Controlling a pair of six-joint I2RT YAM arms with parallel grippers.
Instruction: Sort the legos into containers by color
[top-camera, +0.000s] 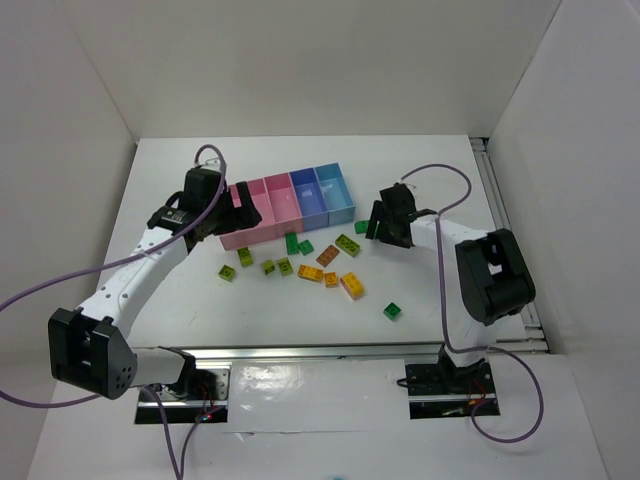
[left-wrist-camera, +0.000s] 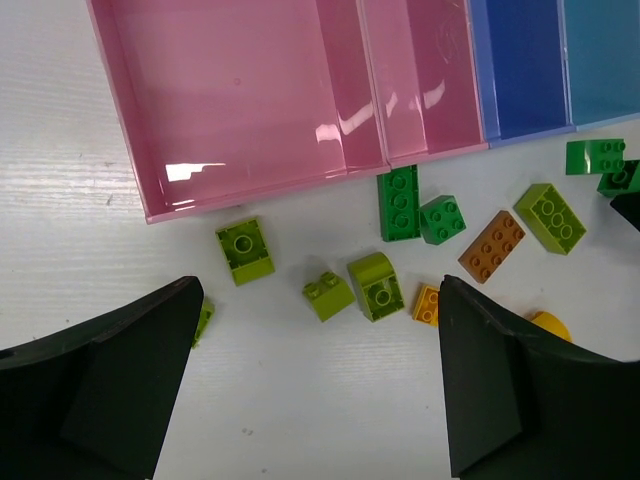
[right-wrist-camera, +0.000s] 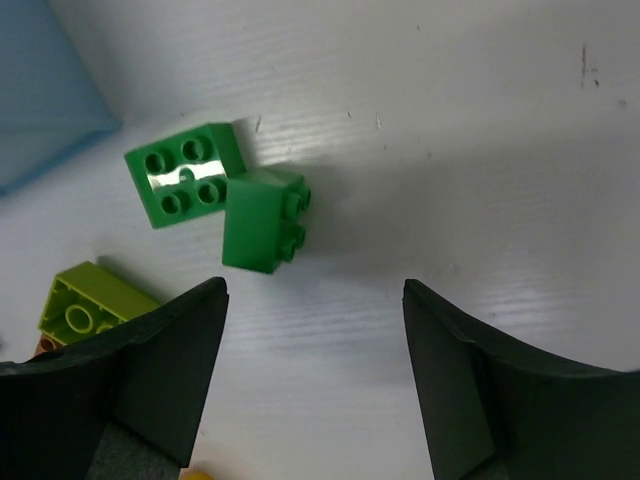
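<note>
1. The legos are small studded bricks in lime, dark green, yellow-orange and brown-orange. They lie scattered on the white table, and none is seen inside a bin.
2. Just beyond the fingertips of the right gripper two green bricks touch. One is studs-up; the other is tipped on its side. A lime brick lies against the outer edge of the finger on the bin side.
3. A small lime brick and a curved lime piece lie in the gap of the left gripper, near its tips. A third lime piece sits a little farther ahead. A long dark green brick lies beyond these, touching the bin wall.
4. Handling, as judged: the bricks look light, rigid and glossy, so they are likely to slip or skate if pinched off-centre. The flat opposite side walls offer the best hold, not the studs. Touching neighbours may be dragged along.
5. Both grippers stand wide apart and hold nothing.
6. The containers form a joined row ahead of the left gripper: pink bin, second pink bin, darker blue bin and light blue bin. A corner of the light blue bin shows ahead of the right gripper, off to one side.
</note>
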